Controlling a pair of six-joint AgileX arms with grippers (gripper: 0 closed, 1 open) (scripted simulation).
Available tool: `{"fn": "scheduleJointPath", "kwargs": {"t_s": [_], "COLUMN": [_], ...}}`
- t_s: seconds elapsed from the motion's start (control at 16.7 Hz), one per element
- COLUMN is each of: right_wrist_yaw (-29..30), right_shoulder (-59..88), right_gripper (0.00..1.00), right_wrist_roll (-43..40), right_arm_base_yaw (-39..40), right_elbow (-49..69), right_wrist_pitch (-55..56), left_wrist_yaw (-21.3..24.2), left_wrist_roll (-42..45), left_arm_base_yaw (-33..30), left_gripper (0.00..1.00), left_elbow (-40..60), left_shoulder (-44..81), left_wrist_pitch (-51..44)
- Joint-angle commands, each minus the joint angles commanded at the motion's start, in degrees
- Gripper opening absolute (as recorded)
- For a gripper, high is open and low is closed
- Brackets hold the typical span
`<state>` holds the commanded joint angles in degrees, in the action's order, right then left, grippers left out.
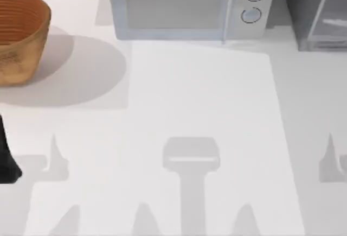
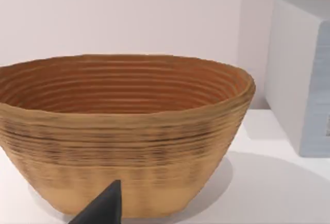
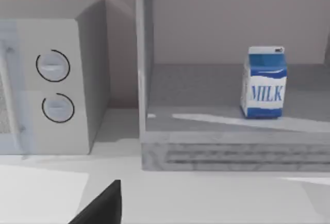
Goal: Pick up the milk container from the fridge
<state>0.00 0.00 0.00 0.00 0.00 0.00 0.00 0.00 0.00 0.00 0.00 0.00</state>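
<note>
The milk container point(image 3: 264, 82) is a small blue carton with "MILK" on its face. It stands upright on the grey shelf inside the fridge point(image 3: 206, 152). The fridge point(image 1: 317, 13) is the dark grey box at the table's far right corner. Whether its glassy door is open I cannot tell. My right gripper point(image 3: 103, 207) shows as a black tip low in the right wrist view, well short of the fridge and off to one side of the carton. My left gripper point(image 2: 102, 208) sits close in front of the basket, and the left arm point(image 1: 7, 157) is at the table's left edge.
A light-grey microwave point(image 1: 190, 5) with two round dials point(image 3: 54, 85) stands at the back middle, just left of the fridge. A woven brown basket point(image 1: 19, 35) sits at the far left. White tabletop point(image 1: 200, 111) spreads in front of both appliances.
</note>
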Motion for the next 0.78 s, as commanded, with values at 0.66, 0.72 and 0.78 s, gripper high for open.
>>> {"fn": "scheduleJointPath", "kwargs": {"t_s": [0.66,0.72,0.78], "right_wrist_yaw": [-7.89,-9.35,-10.87], "right_shoulder": [26.89,32.52,38.45], "right_gripper": [1.0,1.0,1.0], "right_wrist_roll": [0.64,0.73,0.82], "right_arm_base_yaw": [-9.27,-10.89,-12.52], "right_elbow": [2.8,3.23,3.65], "right_wrist_pitch": [25.68,30.47,35.34], "left_wrist_yaw": [0.0,0.0,0.0], "left_wrist_roll": [0.0,0.0,0.0], "left_arm_base_yaw": [0.0,0.0,0.0], "left_gripper": [1.0,1.0,1.0], "left_elbow": [0.0,0.0,0.0], "left_shoulder": [0.0,0.0,0.0], "left_wrist_pitch": [0.0,0.0,0.0]}}
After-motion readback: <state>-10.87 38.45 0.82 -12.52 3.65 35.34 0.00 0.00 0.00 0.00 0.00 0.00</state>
